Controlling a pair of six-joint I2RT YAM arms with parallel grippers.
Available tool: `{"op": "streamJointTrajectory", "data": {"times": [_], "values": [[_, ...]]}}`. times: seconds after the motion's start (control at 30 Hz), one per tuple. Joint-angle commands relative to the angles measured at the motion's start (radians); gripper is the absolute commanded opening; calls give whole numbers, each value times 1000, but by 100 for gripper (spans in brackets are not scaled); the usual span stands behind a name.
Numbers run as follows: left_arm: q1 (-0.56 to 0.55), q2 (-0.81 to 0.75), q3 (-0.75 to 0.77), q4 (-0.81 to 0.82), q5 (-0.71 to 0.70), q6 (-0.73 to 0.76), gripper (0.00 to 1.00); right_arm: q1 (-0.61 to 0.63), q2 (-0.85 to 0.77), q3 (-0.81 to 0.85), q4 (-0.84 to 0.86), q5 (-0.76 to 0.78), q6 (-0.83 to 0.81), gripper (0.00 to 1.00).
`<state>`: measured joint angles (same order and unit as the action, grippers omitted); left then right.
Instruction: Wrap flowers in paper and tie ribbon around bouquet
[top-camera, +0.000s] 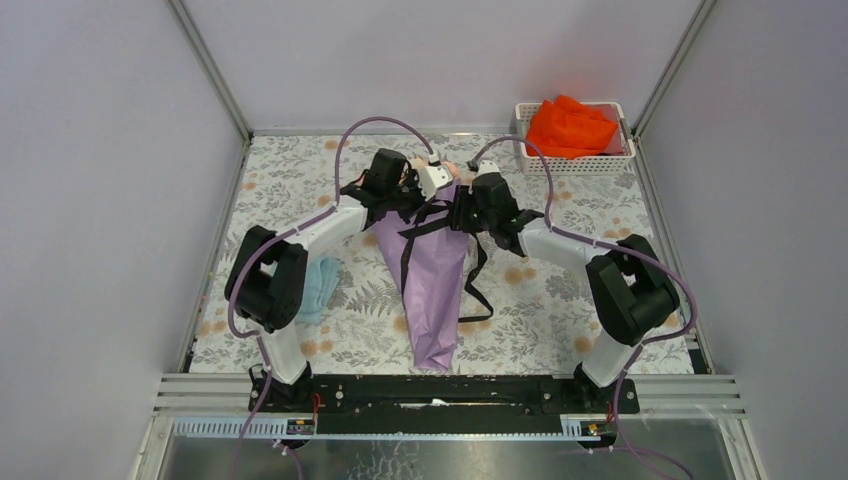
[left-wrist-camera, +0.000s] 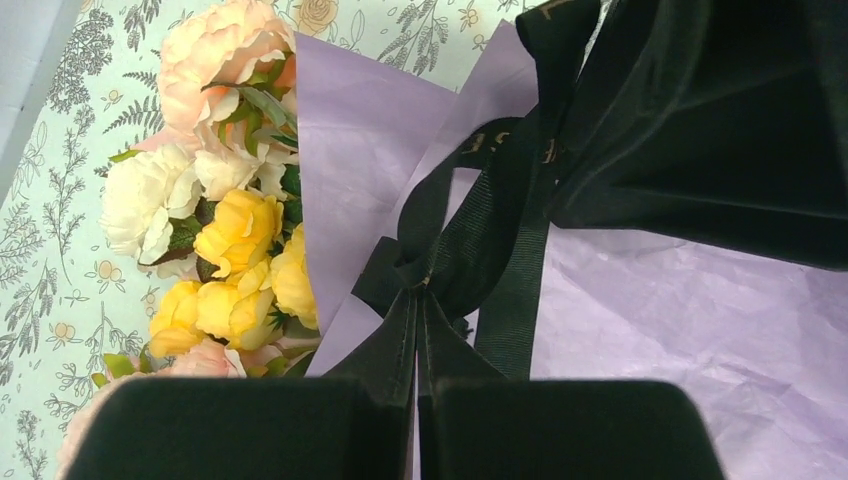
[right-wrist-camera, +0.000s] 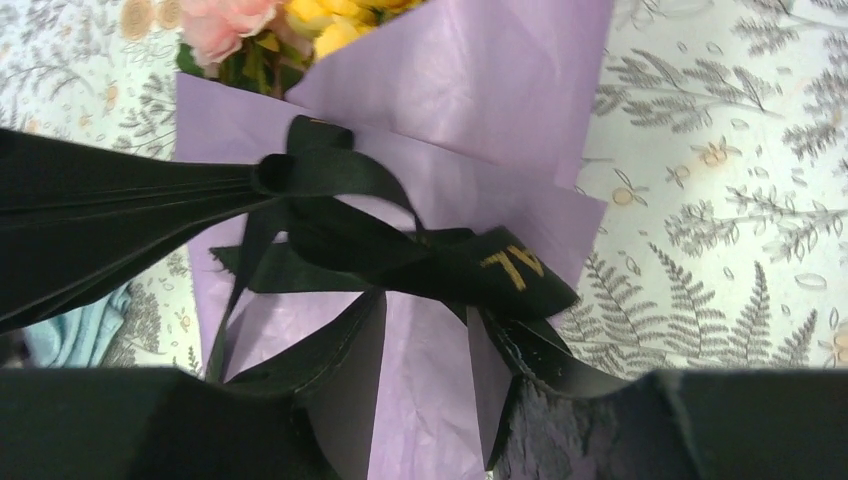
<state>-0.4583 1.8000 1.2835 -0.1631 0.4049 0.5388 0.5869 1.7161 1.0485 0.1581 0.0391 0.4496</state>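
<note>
The bouquet lies on the table with its tip toward the arms. Lilac-purple paper (top-camera: 435, 290) (left-wrist-camera: 360, 150) (right-wrist-camera: 470, 90) wraps the pink, yellow and white flowers (left-wrist-camera: 220, 220) (right-wrist-camera: 250, 25), which show at the far end (top-camera: 455, 172). A black ribbon (top-camera: 478, 290) (left-wrist-camera: 480, 230) (right-wrist-camera: 480, 265) is knotted round the cone, and one tail runs down the paper's left side, the other trails off to the right. My left gripper (top-camera: 432, 208) (left-wrist-camera: 420, 300) is shut on the ribbon at the knot. My right gripper (top-camera: 458, 212) (right-wrist-camera: 425, 320) stands open over the paper just below the knot, with the ribbon lying across its fingertips.
A white basket (top-camera: 525, 150) holding an orange cloth (top-camera: 570, 125) stands at the back right. A light blue folded cloth (top-camera: 322, 285) (right-wrist-camera: 70, 330) lies left of the bouquet beside the left arm. Floral tablecloth (top-camera: 560, 310) covers the table, and walls close off three sides.
</note>
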Motion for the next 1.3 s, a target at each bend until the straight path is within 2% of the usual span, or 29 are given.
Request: {"op": "streamJointTrajectory", "data": {"times": [0.0,0.13,0.27,0.33,0.43,0.57,0.77,0.9,1.03,1.27], "values": [[3,29,35,90,-37,-9,0,-19,-14,75,24,-219,-167,43],[5,42,39,97,-52,-4,0,-18,-75,64,33,-551,-396,50],[9,49,41,100,-44,-12,0,-20,-116,25,70,-712,-643,55],[9,54,43,99,-38,-20,0,-20,-97,20,75,-784,-812,61],[10,58,47,95,-28,-29,0,-29,-36,34,95,-821,-942,65],[20,66,50,90,1,-53,0,-61,50,128,16,-882,-1056,64],[43,75,56,73,50,-79,0,-79,79,102,-5,-901,-1330,66],[44,86,68,53,78,-81,0,-87,160,209,-162,-862,-1452,66],[51,91,77,43,95,-95,0,-87,221,281,-261,-835,-1522,65],[60,101,80,24,113,-93,0,-90,273,335,-279,-798,-1537,64]]}}
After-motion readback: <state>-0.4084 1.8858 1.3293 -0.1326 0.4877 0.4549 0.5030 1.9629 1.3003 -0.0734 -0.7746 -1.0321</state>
